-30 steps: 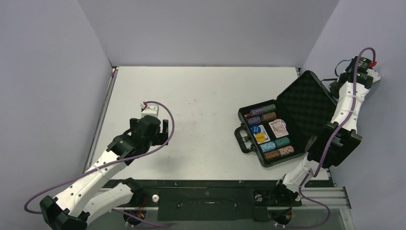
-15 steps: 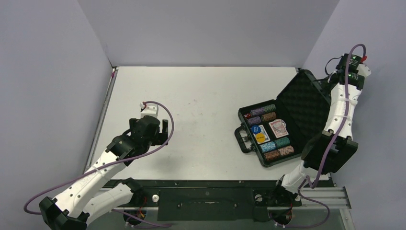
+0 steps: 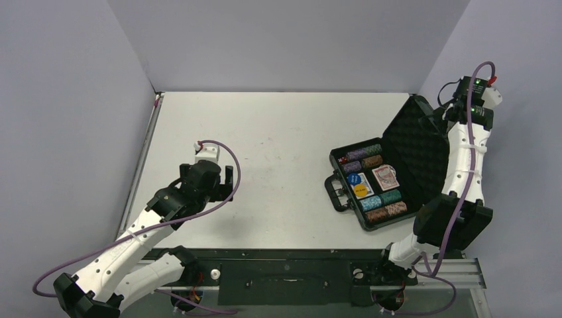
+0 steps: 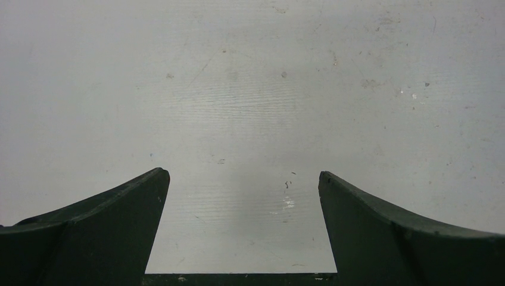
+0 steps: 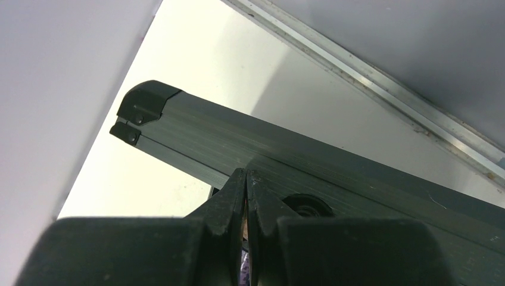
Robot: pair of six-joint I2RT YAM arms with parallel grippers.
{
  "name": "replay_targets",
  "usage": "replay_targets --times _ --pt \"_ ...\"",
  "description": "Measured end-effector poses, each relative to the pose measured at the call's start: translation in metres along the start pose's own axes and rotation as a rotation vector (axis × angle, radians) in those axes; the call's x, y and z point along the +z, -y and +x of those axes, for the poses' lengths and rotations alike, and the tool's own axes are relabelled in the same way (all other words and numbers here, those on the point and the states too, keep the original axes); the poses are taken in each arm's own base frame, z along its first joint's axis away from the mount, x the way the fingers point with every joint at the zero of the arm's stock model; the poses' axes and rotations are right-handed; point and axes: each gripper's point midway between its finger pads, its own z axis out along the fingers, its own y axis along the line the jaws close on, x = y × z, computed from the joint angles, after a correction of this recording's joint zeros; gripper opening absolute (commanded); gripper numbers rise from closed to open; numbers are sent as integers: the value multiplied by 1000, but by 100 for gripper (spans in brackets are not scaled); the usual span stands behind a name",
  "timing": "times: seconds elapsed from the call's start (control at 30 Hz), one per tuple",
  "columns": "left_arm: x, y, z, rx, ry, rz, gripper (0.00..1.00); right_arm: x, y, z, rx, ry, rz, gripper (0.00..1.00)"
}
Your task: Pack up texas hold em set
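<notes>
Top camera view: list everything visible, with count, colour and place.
table: one, white, under everything
case: one, black, open, right side
lid: one, black foam-lined, raised on case's right
poker chips: several rows, mixed colours, both ends of case
blue disc: one, case middle
yellow disc: one, beside blue disc
card decks: two, one red-backed right of discs, one blue-backed under discs
dice: red, count unclear, case's far corner
left gripper: one, black, open, over bare table
right gripper: one, black, shut, at lid's outer side
</notes>
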Motion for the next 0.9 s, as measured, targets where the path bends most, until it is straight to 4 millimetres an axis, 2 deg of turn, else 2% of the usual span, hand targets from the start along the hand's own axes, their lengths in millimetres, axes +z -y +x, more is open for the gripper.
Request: replay_targets --times 0.33,0.67,0.9 --pt "0 3 2 11 -10 15 96 -18 -12 19 -3 4 -61 0" --pt "1 3 2 17 -14 19 96 -34 -36 47 -22 -33 -146 0" --pt "1 3 2 17 -14 19 96 -41 -40 59 -27 -60 -175 0"
